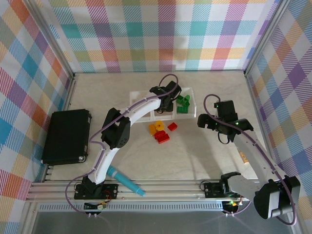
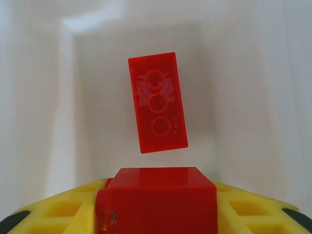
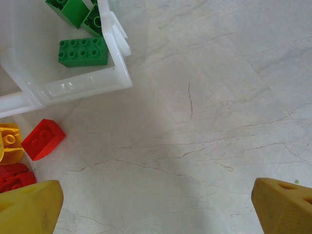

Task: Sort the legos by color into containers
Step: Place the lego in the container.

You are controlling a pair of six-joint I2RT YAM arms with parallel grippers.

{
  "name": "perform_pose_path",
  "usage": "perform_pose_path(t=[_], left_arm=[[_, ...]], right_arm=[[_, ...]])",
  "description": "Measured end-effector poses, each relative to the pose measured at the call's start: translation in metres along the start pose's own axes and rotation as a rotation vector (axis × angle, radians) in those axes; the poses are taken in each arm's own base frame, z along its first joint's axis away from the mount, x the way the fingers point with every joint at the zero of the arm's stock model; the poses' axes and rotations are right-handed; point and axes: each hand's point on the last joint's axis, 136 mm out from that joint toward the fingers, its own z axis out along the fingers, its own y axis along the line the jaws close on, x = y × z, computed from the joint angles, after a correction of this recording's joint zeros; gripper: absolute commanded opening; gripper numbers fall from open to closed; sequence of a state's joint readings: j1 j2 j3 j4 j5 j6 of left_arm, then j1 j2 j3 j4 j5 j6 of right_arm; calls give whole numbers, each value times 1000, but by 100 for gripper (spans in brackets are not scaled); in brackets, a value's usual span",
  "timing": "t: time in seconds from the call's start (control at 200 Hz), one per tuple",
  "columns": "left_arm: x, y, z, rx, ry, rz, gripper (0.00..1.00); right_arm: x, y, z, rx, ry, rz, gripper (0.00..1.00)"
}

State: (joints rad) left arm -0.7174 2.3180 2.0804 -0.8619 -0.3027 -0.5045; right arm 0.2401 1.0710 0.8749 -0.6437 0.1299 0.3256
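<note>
And the left gripper (image 1: 167,96), about half open, pinches a red brick (image 2: 161,195) over the tray's middle compartment (image 2: 253,122), right above an upturned red brick (image 2: 157,102) to keep reds together, while the right gripper (image 3: 156,207), wide open and empty, hovers near the loose legos (image 1: 162,137).

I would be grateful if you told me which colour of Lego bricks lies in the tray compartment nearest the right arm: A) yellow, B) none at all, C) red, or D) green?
D: the green bricks lie inside the corner compartment of the clear tray in the right wrist view, while the red and yellow ones there sit outside it on the table.
</note>
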Motion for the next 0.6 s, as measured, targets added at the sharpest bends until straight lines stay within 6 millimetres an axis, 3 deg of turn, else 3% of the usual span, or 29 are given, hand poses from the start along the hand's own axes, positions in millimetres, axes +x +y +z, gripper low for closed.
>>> perform_pose_path(t=[0.36,0.6], left_arm=[[2,-4,0,21,13,-5,59],[-3,-7,-13,86,-36,-16,79]], right_arm=[[0,1,0,-4,1,0,99],[1,2,0,-10,4,0,99]])
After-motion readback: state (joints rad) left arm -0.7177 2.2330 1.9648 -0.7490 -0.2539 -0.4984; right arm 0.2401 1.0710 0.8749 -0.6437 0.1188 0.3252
